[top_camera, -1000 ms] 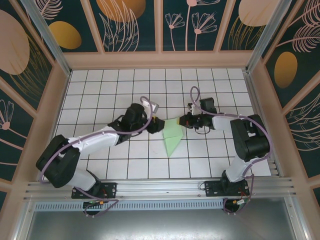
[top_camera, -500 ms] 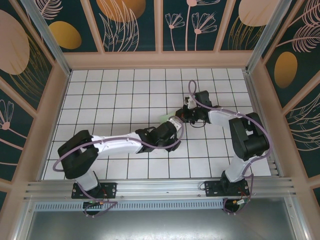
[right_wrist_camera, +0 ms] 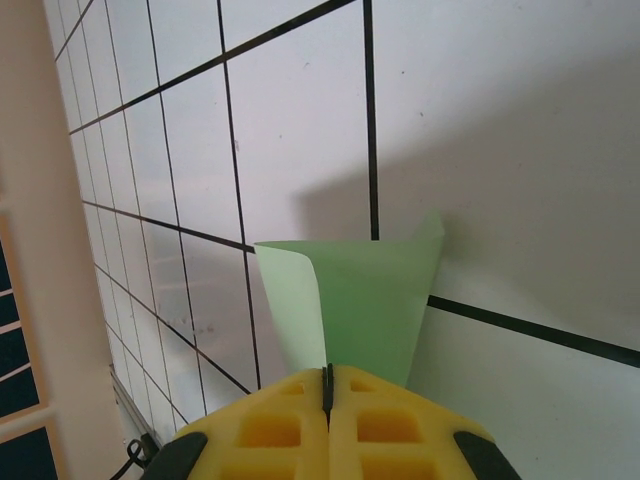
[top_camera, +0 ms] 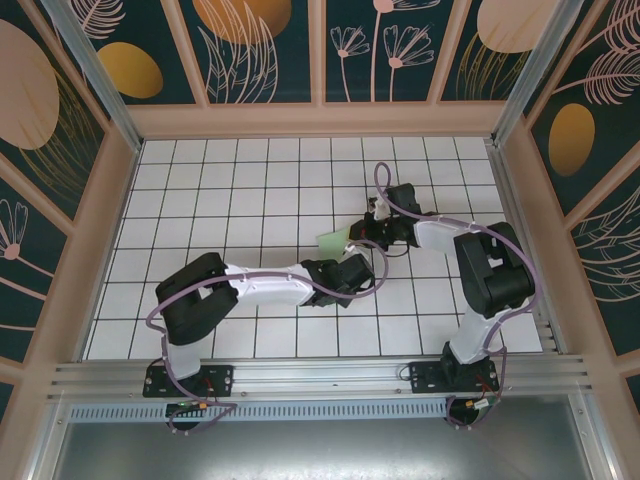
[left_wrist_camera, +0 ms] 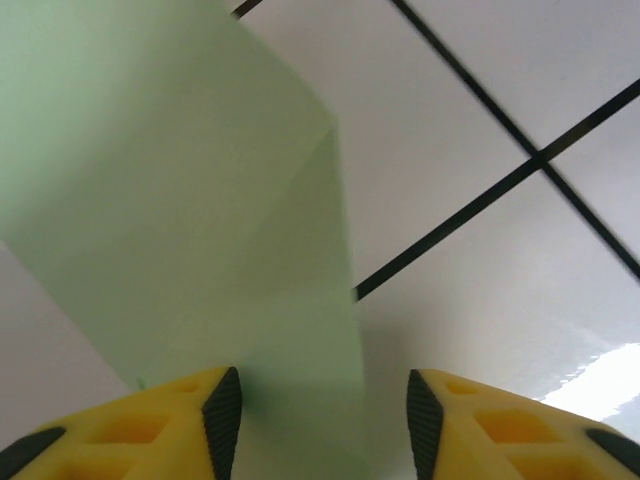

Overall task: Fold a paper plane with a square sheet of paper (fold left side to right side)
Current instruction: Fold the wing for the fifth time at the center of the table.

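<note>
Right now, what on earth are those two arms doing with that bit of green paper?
They are working on folding a paper plane. The right tool is pinched shut on one end of the folded green paper, over the white tiled table. The left tool hovers low over another part of the paper, jaws apart, gripping nothing.

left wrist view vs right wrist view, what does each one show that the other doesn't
Left wrist view: the left gripper, its yellow fingers apart, over a layered part of the thin light green paper sheet with a straight fold edge. Right wrist view: the right gripper shut on the sheet's edge, one side of the paper curling, and the beige side wall. Both: the green sheet and the white tiled floor with black lines.
</note>
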Tool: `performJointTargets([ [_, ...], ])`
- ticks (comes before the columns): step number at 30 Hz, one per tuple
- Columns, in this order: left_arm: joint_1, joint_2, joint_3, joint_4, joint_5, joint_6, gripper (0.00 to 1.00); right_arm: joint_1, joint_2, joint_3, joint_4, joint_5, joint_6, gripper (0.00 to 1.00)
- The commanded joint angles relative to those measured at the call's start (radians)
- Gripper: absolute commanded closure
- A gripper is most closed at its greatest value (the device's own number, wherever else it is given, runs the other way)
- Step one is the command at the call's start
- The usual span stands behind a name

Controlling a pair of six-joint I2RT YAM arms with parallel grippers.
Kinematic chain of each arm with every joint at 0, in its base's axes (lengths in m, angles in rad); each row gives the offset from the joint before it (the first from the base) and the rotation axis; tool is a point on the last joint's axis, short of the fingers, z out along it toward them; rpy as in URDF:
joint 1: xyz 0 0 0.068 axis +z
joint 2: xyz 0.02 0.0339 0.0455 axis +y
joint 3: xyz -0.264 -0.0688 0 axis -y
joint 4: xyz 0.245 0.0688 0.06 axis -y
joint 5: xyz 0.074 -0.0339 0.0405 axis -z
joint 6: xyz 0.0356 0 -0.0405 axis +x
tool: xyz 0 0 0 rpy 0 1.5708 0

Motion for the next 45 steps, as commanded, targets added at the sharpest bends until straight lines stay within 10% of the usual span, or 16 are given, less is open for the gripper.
performJointTargets([
  [1,-0.003,0.020,0.026,-0.048,-0.050,-0.029,0.55,0.004,0.022,0.024,-0.026,0.009,0.011,1.00],
  [28,0.001,0.044,-0.002,0.026,0.026,-0.071,0.89,-0.036,-0.056,-0.026,0.044,0.058,0.012,0.95],
  [38,0.093,-0.028,-0.067,0.171,0.211,-0.080,1.00,-0.136,-0.381,-0.191,0.077,0.225,-0.025,0.47],
  [45,0.185,-0.068,-0.137,0.333,0.407,-0.113,1.00,-0.144,-0.460,-0.269,0.026,0.257,-0.103,0.41],
])
